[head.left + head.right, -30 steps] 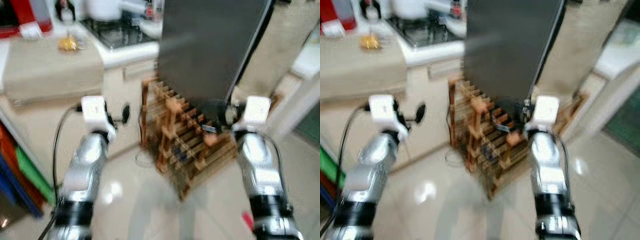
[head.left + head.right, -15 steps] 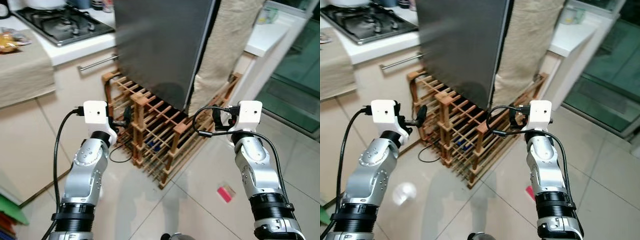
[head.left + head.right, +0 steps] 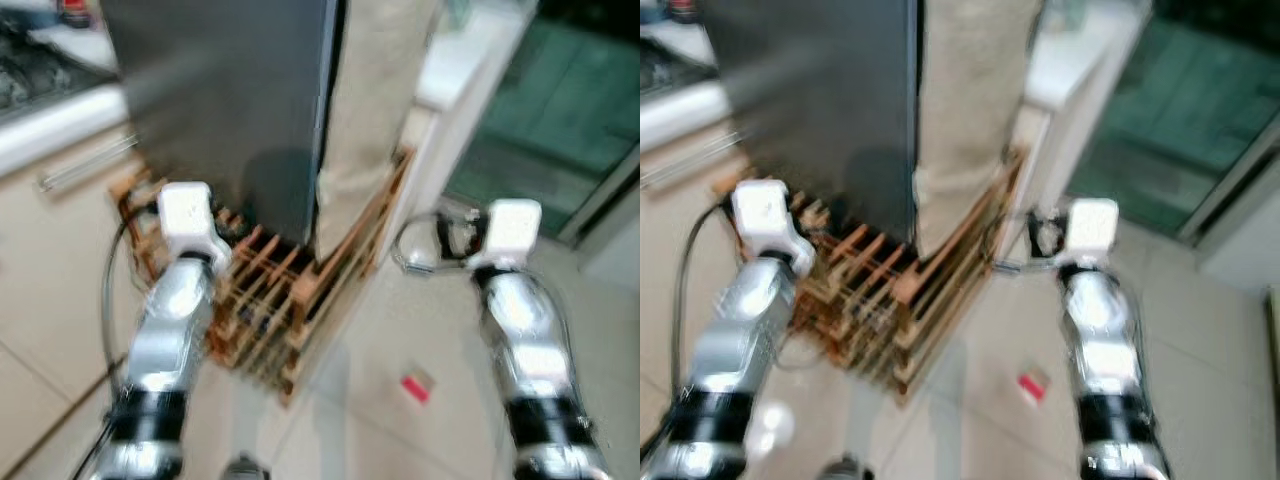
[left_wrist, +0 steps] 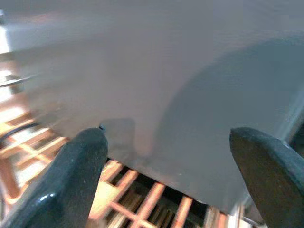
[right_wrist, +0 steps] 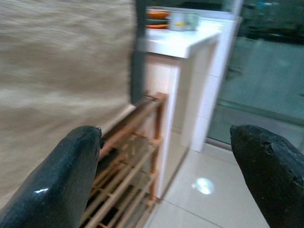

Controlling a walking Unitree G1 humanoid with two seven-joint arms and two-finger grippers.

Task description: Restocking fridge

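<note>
Both head views are blurred. At the bottom of the frame the two silver arms rise from the lower corners. The left gripper (image 4: 166, 166) is held up at left of centre, its two black fingers (image 4: 71, 175) spread wide apart with nothing between them, in front of the lower part of the fridge door and above the rack. The right gripper (image 5: 166, 166) is at right of centre, its fingers (image 5: 57, 175) also wide open and empty, with a looped black cable (image 3: 415, 245) beside its wrist. On the pale tiled floor (image 3: 380, 330) between the arms, lower centre, lies a small red scrap (image 3: 415, 387). Just behind the left arm stands a wooden rack (image 3: 275, 300) of slats, low on the floor. Above it, in the upper left, is the dark grey fridge (image 3: 225, 110), door shut, with a beige cloth (image 3: 365, 120) hanging down its right side. Farther back, a white counter (image 5: 183, 42) shows at upper centre and a green glass door (image 3: 540, 110) at upper right.
</note>
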